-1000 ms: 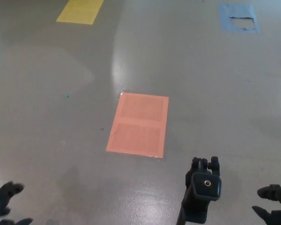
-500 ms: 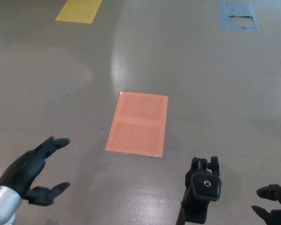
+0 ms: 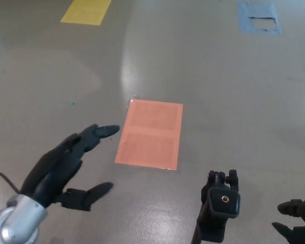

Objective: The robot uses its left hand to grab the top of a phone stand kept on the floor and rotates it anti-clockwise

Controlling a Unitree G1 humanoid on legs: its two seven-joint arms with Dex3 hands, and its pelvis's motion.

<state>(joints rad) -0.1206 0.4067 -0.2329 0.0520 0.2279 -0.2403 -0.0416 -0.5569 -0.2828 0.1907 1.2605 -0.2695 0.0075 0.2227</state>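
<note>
Phone stand [image 3: 218, 211]: black, upright, brass-screwed top.

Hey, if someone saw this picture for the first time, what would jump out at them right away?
Probably the left hand, big and black at lower left, fingers spread and holding nothing, reaching out over the grey floor. Next, the orange rectangle on the floor mid-frame, just right of those fingertips. Then the black phone stand poking up at the bottom right, untouched, with the right hand at the corner edge beyond it.
</note>
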